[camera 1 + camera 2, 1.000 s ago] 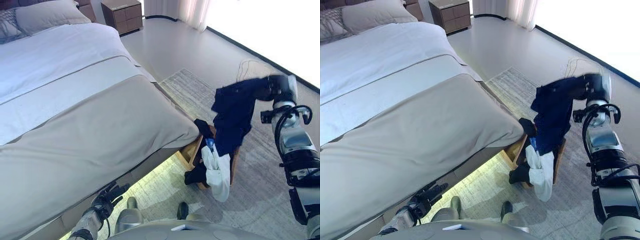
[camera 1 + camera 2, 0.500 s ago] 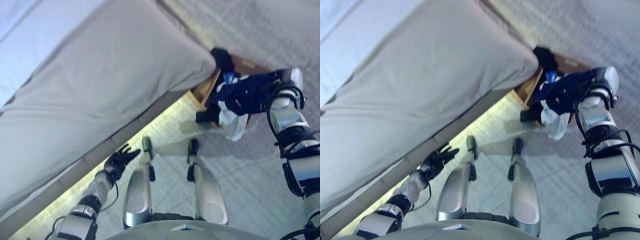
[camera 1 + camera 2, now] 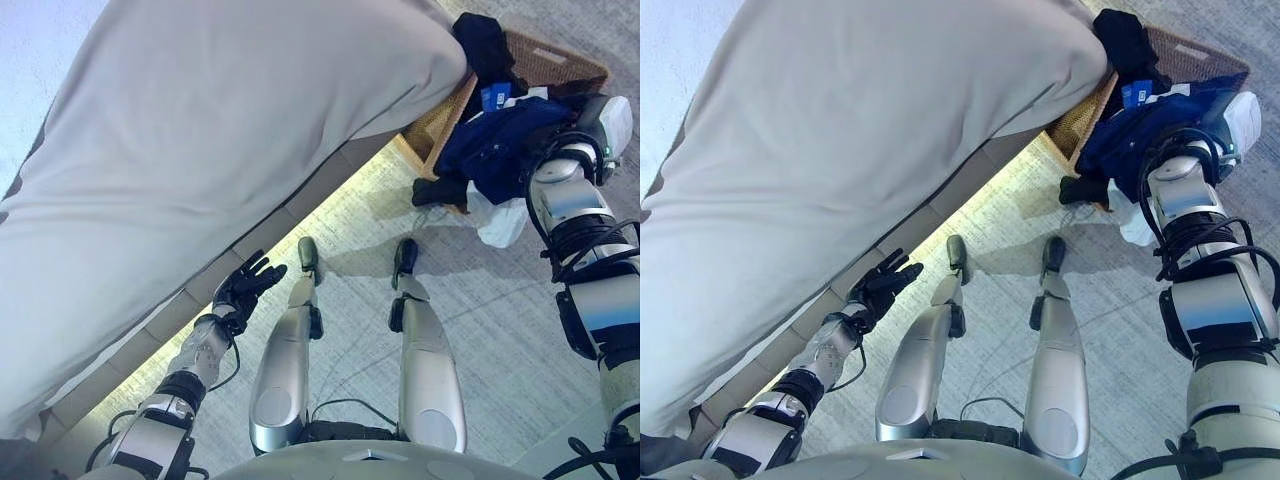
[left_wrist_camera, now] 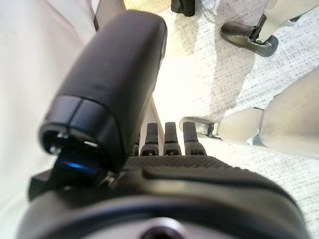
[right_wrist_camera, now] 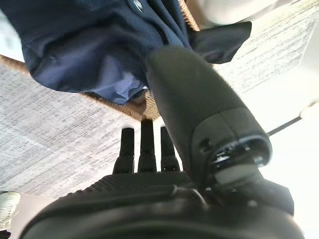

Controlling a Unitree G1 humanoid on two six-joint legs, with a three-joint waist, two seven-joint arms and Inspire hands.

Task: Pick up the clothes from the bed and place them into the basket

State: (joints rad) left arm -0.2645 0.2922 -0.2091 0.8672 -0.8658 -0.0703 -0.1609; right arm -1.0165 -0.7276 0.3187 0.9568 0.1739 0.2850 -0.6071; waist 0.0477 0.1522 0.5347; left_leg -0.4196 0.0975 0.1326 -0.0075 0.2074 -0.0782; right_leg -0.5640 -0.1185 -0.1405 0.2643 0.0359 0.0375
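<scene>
A woven basket point(image 3: 562, 66) stands on the floor at the corner of the bed point(image 3: 250, 130). A navy garment point(image 3: 495, 140) lies over its near rim, on a white garment point(image 3: 497, 215) that hangs outside, with a black garment point(image 3: 485, 45) at the far end. My right hand point(image 3: 588, 112) is at the basket beside the navy garment. In the right wrist view its fingers point(image 5: 142, 144) are straight and its thumb points at the navy cloth point(image 5: 84, 50). My left hand point(image 3: 250, 285) hangs open and empty by the bed's side.
The bed has a grey cover that overhangs its edge, with a lit strip along its base point(image 3: 330, 215). A pale patterned rug point(image 3: 500, 330) covers the floor under the basket.
The camera has tilted down. My right hand has lowered the navy garment from above the basket onto it, and its fingers now look straight. The left hand stays open.
</scene>
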